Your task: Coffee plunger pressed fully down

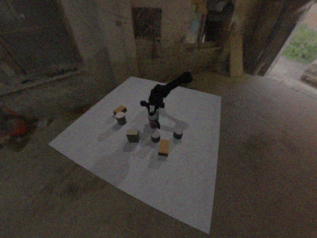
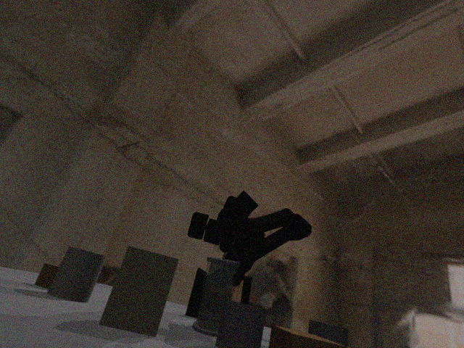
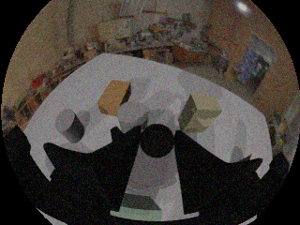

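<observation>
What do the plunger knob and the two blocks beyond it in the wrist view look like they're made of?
Plunger knob: a dark, matte ball, probably plastic; no shine shows. Tan block: flat orange-brown faces, likely wood or cardboard. Pale block: cream, matte, material unclear in this grainy picture.

Black arm (image 1: 169, 88) bent over coffee press (image 1: 153, 119), hand (image 1: 153, 110) closed on the plunger top. Three cups, three blocks scattered near it on white table (image 1: 191, 158).
</observation>
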`<state>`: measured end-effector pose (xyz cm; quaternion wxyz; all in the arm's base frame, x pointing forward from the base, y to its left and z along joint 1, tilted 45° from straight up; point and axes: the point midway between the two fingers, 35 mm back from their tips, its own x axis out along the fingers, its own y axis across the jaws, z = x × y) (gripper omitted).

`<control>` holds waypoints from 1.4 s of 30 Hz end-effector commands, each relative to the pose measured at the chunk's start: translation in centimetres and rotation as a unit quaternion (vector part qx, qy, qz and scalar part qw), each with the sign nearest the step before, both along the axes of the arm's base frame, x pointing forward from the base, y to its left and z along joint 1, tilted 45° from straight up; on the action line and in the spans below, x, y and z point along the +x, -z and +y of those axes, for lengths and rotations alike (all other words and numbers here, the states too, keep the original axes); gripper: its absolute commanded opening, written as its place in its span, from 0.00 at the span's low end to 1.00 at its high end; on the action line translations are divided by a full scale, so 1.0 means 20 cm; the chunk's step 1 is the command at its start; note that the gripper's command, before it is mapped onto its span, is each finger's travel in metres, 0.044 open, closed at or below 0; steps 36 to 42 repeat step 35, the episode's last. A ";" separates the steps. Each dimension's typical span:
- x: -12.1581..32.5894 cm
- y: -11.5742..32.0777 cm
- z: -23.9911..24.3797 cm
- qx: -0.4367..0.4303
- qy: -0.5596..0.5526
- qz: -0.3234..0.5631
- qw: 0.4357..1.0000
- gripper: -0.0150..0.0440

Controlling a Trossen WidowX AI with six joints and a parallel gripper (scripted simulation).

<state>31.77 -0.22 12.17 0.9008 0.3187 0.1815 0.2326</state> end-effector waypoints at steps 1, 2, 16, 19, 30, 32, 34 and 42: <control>0.00 0.00 0.00 0.000 0.000 0.001 1.000 0.64; 0.00 0.00 0.00 0.000 0.000 0.001 1.000 0.68; 0.03 -0.04 -0.07 -0.012 0.030 -0.011 0.999 1.00; 0.04 -0.07 -0.10 -0.023 0.032 -0.012 0.999 1.00; -0.16 -0.29 -0.26 0.004 -0.004 0.009 1.000 1.00; -0.16 -0.29 -0.26 0.004 -0.004 0.009 1.000 1.00; -0.16 -0.29 -0.26 0.004 -0.004 0.009 1.000 1.00; -0.16 -0.29 -0.26 0.004 -0.004 0.009 1.000 1.00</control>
